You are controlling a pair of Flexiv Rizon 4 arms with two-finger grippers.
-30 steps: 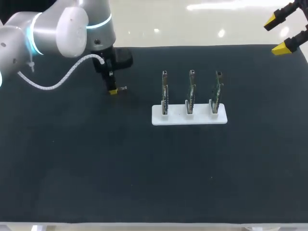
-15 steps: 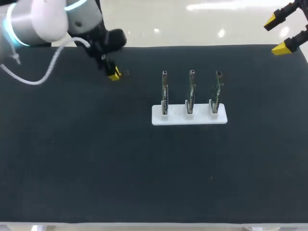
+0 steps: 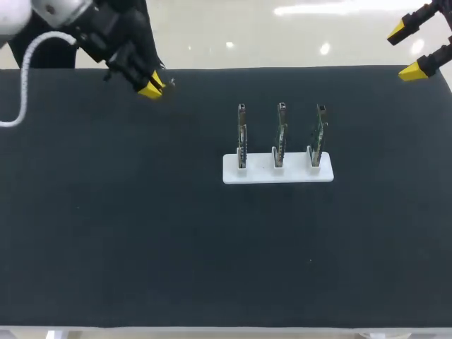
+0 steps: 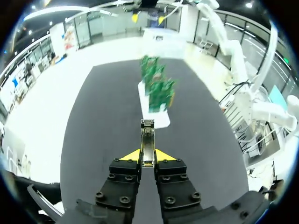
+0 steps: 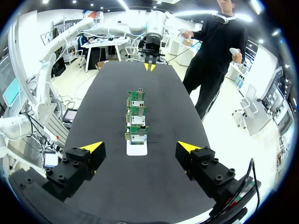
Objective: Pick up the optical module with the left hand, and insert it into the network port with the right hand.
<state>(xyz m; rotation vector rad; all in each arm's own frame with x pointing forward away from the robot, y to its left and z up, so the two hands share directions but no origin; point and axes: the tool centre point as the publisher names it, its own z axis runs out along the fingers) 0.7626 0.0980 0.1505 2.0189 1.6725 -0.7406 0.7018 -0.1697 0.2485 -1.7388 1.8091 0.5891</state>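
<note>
My left gripper (image 3: 152, 86) hangs over the table's back left, shut on a slim metal optical module (image 3: 169, 82). In the left wrist view the module (image 4: 148, 140) sticks out forward between the yellow tips of the left gripper (image 4: 148, 157), pointing at the circuit boards (image 4: 156, 86). Three green boards (image 3: 281, 134) stand upright in a white holder (image 3: 233, 173) at mid-table, each with a small metal part at its top. My right gripper (image 3: 406, 51) sits open above the back right corner. In the right wrist view the right gripper (image 5: 140, 147) holds nothing, and the boards (image 5: 135, 119) stand ahead of it.
Black mat (image 3: 212, 247) covers the table. Wide bare mat lies in front of the holder and on both sides of it. From the right wrist view, the left gripper (image 5: 150, 66) shows at the far end of the table beyond the boards.
My left arm has risen and drawn back toward the table's back left, carrying the module with it and tilting. The right gripper has stayed put.
</note>
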